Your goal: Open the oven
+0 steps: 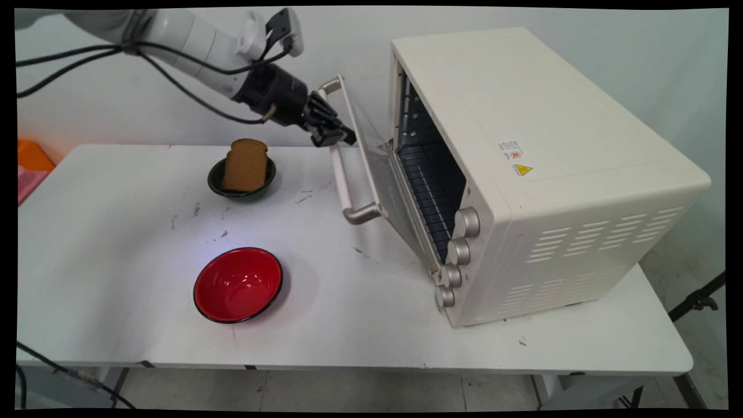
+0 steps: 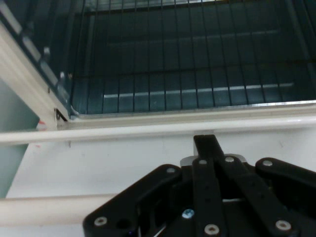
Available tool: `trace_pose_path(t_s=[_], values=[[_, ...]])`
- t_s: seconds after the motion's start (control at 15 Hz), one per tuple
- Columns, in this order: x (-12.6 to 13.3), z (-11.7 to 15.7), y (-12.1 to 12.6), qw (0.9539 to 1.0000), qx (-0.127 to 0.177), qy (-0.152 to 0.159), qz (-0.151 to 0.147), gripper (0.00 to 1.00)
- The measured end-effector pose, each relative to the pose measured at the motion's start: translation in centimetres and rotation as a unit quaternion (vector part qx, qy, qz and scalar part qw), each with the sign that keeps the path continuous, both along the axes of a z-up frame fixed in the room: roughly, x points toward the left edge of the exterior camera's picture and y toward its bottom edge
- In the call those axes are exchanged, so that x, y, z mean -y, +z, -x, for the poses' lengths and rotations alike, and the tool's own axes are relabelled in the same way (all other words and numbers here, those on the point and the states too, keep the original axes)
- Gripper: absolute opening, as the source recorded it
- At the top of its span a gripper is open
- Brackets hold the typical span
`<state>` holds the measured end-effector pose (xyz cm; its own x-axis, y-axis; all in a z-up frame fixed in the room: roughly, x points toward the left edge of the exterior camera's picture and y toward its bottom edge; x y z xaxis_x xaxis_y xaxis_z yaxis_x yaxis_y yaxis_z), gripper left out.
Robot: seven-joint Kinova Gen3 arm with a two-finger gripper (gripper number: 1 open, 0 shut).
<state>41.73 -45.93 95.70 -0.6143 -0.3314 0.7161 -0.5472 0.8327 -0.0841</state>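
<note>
My black gripper [image 1: 335, 137] is shut and sits against the upper part of the toaster oven's glass door [image 1: 371, 162], just behind its cream handle bar [image 1: 342, 177]. The door hangs partly open, tilted out from the cream toaster oven [image 1: 551, 145]. In the hand view the closed fingers [image 2: 206, 145] reach over the handle bar [image 2: 44, 208] towards the door's edge [image 2: 148, 129], with the wire rack [image 2: 187, 84] inside the dark oven beyond. Nothing is held between the fingers.
A brown slice of bread [image 1: 245, 165] stands in a dark green bowl [image 1: 216, 183] left of the door. An empty red bowl [image 1: 238, 284] sits nearer the front. Several knobs [image 1: 458, 251] line the oven's front. An orange thing [image 1: 32, 157] lies at the far left.
</note>
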Motion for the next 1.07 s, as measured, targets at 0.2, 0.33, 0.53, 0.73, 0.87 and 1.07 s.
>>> trace_pose_path(t_s=[0.2, 0.33, 0.53, 0.73, 0.87, 1.07], values=[[-0.9, -1.7, -1.2, 1.0000, -0.004, 0.001, -0.001, 0.00], [-1.3, -2.5, -1.7, 1.0000, -0.006, 0.002, -0.002, 0.00], [-1.9, -3.9, -2.7, 0.9999, -0.009, 0.003, -0.004, 0.00], [-2.5, -5.1, -3.7, 0.9999, -0.009, 0.006, -0.007, 0.00], [-2.8, -5.9, -4.3, 0.9999, -0.010, 0.007, -0.009, 0.00], [-3.5, -7.3, -5.5, 0.9998, -0.010, 0.009, -0.013, 0.00]])
